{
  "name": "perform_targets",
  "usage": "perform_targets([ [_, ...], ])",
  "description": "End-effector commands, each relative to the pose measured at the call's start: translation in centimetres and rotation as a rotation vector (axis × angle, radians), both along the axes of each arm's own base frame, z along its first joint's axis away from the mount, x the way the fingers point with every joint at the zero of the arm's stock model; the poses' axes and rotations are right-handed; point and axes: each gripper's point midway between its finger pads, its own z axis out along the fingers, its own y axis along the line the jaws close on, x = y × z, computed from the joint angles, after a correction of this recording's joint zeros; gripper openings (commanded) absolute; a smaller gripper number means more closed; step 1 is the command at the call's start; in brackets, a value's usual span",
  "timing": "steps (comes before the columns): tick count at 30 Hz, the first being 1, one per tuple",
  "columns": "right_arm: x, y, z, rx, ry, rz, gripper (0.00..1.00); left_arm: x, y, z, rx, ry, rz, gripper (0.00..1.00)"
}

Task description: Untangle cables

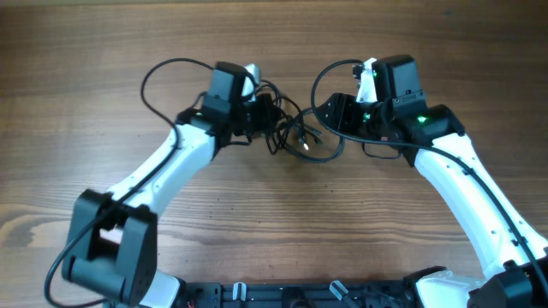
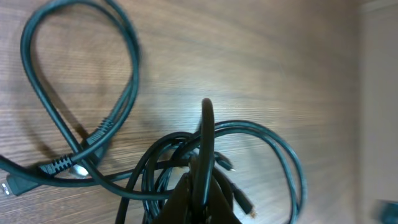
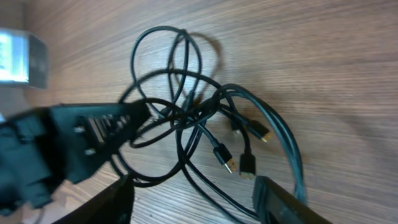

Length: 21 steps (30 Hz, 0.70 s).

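Seen from above, the cables [image 1: 295, 133] hang in a black tangle above the wooden table [image 1: 86, 51], just above the middle of the frame. The left gripper [image 1: 261, 113] is against their left edge and the right gripper [image 1: 336, 115] is close on their right. In the left wrist view, the left gripper [image 2: 202, 190] at bottom centre is pinched tight on one strand of the cables [image 2: 207, 127], which stands up from its tips. In the right wrist view, the right gripper [image 3: 193, 186] has its fingers spread wide along the bottom edge and grips nothing, while the cables [image 3: 199, 115] sprawl mid-frame with the left gripper [image 3: 134, 118] clamped on them from the left.
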Motion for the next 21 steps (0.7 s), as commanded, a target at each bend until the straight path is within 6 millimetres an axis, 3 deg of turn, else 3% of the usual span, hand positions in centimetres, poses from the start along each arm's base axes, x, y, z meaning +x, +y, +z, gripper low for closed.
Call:
perform_targets([
  [1,-0.1,1.6,1.7,0.047,-0.045,0.061,0.55,-0.8,-0.6,3.9,-0.17,-0.002,-0.083,0.04],
  [5,-0.1,2.7,2.3,0.078,-0.07,0.094,0.48,-1.2,-0.6,5.6,-0.288,0.011,-0.143,0.04],
  [6,-0.1,2.9,2.4,0.079,-0.075,0.1,0.48,-1.2,-0.8,6.8,-0.354,0.008,-0.171,0.04],
  [12,0.1,3.1,2.4,0.082,-0.084,0.102,0.41,-1.4,-1.8,10.5,-0.504,-0.049,-0.269,0.04],
  [21,1.3,3.7,1.9,0.097,-0.101,0.109,0.39,-1.5,-2.1,11.8,-0.573,-0.011,-0.269,0.04],
])
